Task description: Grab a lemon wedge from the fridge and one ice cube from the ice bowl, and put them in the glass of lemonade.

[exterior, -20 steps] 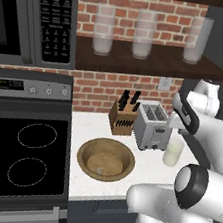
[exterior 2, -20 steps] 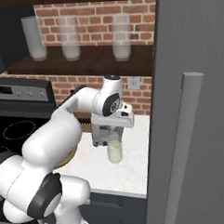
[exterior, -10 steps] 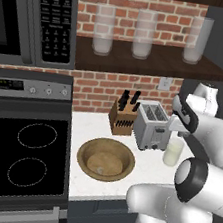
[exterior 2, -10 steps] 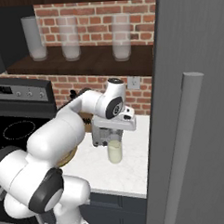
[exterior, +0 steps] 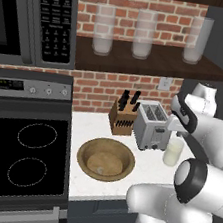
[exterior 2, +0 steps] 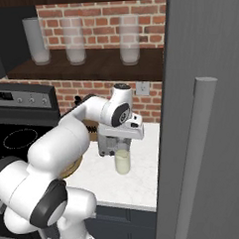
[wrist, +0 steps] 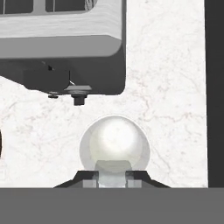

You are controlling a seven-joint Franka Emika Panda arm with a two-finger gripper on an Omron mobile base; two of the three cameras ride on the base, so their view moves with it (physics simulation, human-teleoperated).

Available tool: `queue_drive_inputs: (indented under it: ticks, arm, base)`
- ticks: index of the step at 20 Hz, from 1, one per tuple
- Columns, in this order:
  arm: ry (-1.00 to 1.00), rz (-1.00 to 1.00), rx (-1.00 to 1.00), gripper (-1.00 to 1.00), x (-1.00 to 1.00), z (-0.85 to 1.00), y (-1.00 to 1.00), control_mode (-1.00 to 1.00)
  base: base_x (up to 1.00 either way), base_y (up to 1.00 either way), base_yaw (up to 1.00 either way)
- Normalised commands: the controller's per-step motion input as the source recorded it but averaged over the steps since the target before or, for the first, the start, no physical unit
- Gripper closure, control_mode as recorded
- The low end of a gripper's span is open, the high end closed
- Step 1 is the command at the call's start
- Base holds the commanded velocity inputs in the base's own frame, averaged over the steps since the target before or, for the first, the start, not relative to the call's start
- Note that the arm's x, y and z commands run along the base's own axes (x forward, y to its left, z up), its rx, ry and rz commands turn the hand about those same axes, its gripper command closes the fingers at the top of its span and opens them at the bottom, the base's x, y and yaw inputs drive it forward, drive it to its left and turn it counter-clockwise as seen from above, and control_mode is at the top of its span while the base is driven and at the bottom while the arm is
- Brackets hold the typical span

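Note:
The glass of lemonade stands on the white counter just in front of the toaster. My gripper hangs directly above the glass. In the hand view the gripper is shut on a small whitish translucent ice cube, and the glass's round rim lies straight below it. The wooden ice bowl sits left of the glass with a tiny pale speck inside it. The fridge stands at the right, its bar handle facing me. The lemon wedge is out of view.
A knife block stands behind the bowl beside the toaster. The stove top lies to the left under the microwave. Three tall frosted glasses line the shelf above. The fridge wall closes off the counter on the right.
The hand has edged slightly toward the fridge side and now sits over the glass. The ice cube stays held.

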Motion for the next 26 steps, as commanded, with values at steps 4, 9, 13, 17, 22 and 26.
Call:
queue_drive_inputs:
  ticks: [4, 9, 13, 17, 22, 26]
  arm:
    - [0.00, 0.00, 0.00, 1.00, 0.04, 0.00, -0.02, -1.00]
    - [0.00, 0.00, 0.00, 1.00, 0.00, 0.00, 0.00, -1.00]
    - [0.00, -0.01, 0.04, -1.00, 0.00, 0.00, 0.00, -1.00]
    - [0.00, 0.00, 0.00, -1.00, 0.00, 0.00, 0.00, -1.00]
    - [0.00, 0.00, 0.00, -1.00, 0.00, 0.00, 0.00, -1.00]
    - [-0.01, 0.00, 0.00, -1.00, 0.00, 0.00, 0.00, -1.00]
  base:
    - [0.00, 0.00, 0.00]
    - [0.00, 0.00, 0.00]
    - [0.00, 0.00, 0.00]
    - [0.00, 0.00, 0.00]
    - [0.00, 0.00, 0.00]
    - [0.00, 0.00, 0.00]
